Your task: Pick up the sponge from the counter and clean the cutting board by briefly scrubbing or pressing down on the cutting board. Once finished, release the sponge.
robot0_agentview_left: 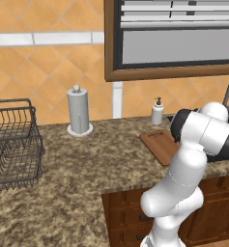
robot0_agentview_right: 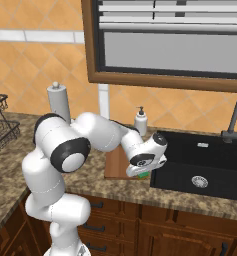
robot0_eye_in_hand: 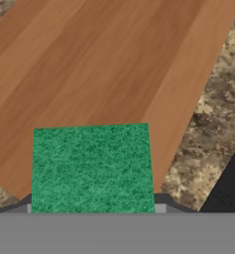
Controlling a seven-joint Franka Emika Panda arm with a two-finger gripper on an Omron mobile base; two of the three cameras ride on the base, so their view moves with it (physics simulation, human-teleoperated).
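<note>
My gripper is shut on the green sponge, which fills the lower middle of the hand view and hides the fingertips. A green sliver of the sponge shows under the hand. The sponge hangs low over the right end of the reddish-brown cutting board, close to the sink's edge; I cannot tell whether it touches the wood. The cutting board lies on the speckled granite counter, half hidden behind my arm, and only a strip of the cutting board shows past the forearm.
A black sink with a dark faucet lies just right of the board. A soap dispenser and a paper towel holder stand at the wall. A wire basket sits at the far left.
</note>
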